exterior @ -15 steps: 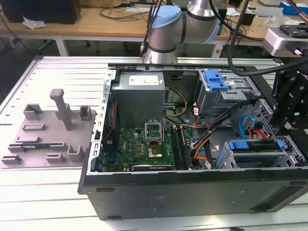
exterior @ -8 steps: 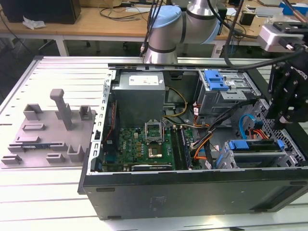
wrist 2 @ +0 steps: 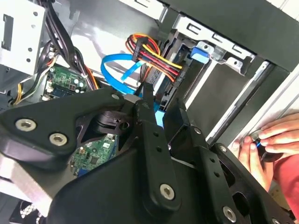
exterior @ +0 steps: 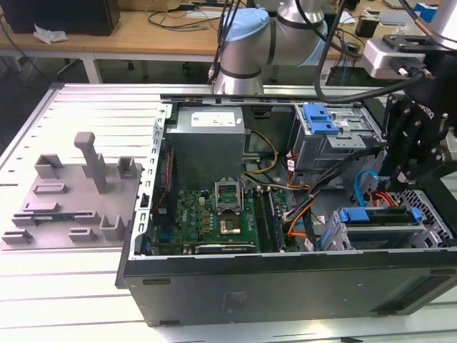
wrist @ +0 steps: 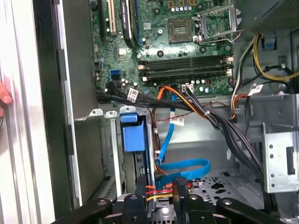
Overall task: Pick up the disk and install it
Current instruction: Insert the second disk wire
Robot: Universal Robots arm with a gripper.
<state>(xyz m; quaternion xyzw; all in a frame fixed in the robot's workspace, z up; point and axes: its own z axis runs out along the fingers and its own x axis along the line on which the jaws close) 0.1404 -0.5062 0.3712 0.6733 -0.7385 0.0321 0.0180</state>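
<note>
Black two-finger hand [exterior: 408, 180] hanging low inside the open black tower computer case [exterior: 285, 289], over the drive-cage corner. Clamped or free: cannot tell from any view.

Silver hard drive in blue plastic carrier [exterior: 377, 216] sitting on edge in the grey metal drive cage [exterior: 428, 232], directly below the hand and slightly toward the case's open middle. In the first wrist view, carrier's blue tab [wrist: 133, 136] just ahead of the hand [wrist: 160, 187], slotted between the cage rails. Contact between hand and drive: cannot tell.

Flat blue data cable [wrist: 187, 165] looping right beside the hand, also in the second wrist view [wrist 2: 114, 70] just past the hand [wrist 2: 163, 111]. Red-yellow-black wire bundle [wrist 2: 149, 51] running down into the gap ahead of the hand.

Green motherboard [exterior: 214, 214] well away from the hand, across the case floor. Large grey metal power-supply box [exterior: 207, 136] beyond that, at the far corner. Small ridged blue latch [exterior: 319, 118] on the upper cage, near the hand's arm side.

Person's fingertips [wrist 2: 273, 135] beyond the case's outer edge, well away from the hand.

Case lying on the slatted metal tabletop [exterior: 86, 114]; grey plastic fixture [exterior: 71, 193] far off from the hand, outside the case.
</note>
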